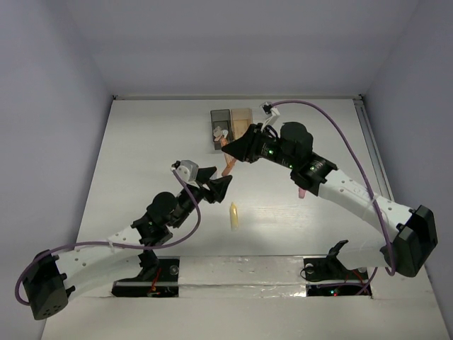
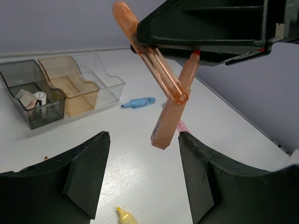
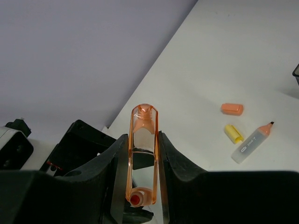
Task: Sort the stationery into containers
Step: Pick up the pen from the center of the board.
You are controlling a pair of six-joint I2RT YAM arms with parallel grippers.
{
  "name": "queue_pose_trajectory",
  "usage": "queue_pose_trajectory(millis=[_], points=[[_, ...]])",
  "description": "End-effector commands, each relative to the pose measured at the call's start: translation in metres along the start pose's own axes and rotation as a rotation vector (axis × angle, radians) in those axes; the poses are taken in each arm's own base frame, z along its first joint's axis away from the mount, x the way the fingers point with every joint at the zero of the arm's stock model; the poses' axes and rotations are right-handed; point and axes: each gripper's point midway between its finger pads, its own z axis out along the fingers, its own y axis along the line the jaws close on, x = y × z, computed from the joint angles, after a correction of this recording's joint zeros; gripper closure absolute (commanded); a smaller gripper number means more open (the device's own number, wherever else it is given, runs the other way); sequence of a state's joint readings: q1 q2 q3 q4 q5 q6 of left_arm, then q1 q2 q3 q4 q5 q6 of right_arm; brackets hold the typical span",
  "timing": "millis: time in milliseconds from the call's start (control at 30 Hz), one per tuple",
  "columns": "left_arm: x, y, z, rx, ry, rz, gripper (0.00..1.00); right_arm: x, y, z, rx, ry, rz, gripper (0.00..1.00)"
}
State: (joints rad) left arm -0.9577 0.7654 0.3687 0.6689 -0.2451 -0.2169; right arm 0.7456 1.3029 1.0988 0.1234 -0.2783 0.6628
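My left claw (image 2: 142,149) stood with its jaws apart and nothing between them; the orange marker (image 2: 156,65) hung just above and ahead of it, long axis slanting down towards its tips. My right claw (image 3: 142,140) was clamped across that marker's width, the barrel running out past the claw's end; the containers (image 2: 79,103) lay just beyond the right claw, farther from the left one, so I judged the right arm the nearer for the drop.
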Motion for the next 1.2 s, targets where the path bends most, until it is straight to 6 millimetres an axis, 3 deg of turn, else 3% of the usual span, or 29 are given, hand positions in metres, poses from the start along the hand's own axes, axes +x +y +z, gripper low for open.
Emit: queue_pose_trajectory(millis=[0, 233, 333, 567, 667, 900, 1167], points=[[-0.044, -0.016, 0.007, 0.024, -0.136, -0.013, 0.43, -0.02, 0.022, 0.002, -0.073, -0.057, -0.013, 0.98], [-0.045, -0.023, 0.006, 0.041, -0.147, -0.011, 0.45, -0.018, 0.018, 0.004, -0.067, -0.054, -0.002, 0.97], [-0.043, -0.024, 0.008, 0.039, -0.139, -0.008, 0.52, -0.018, 0.019, 0.005, -0.07, -0.055, 0.002, 0.98], [-0.043, -0.016, 0.01, -0.009, -0.129, -0.014, 0.9, -0.018, 0.019, 0.002, -0.071, -0.063, 0.009, 0.97], [-0.045, -0.007, 0.01, -0.071, -0.129, -0.03, 1.0, -0.019, 0.018, -0.001, -0.074, -0.084, 0.014, 0.98], [-0.054, -0.013, 0.006, -0.046, -0.178, -0.128, 1.0, -0.019, 0.014, -0.008, -0.082, -0.174, 0.04, 0.96], [-0.055, 0.001, 0.011, -0.165, -0.178, -0.254, 1.0, -0.023, 0.005, -0.014, -0.032, -0.282, 0.007, 0.93]])
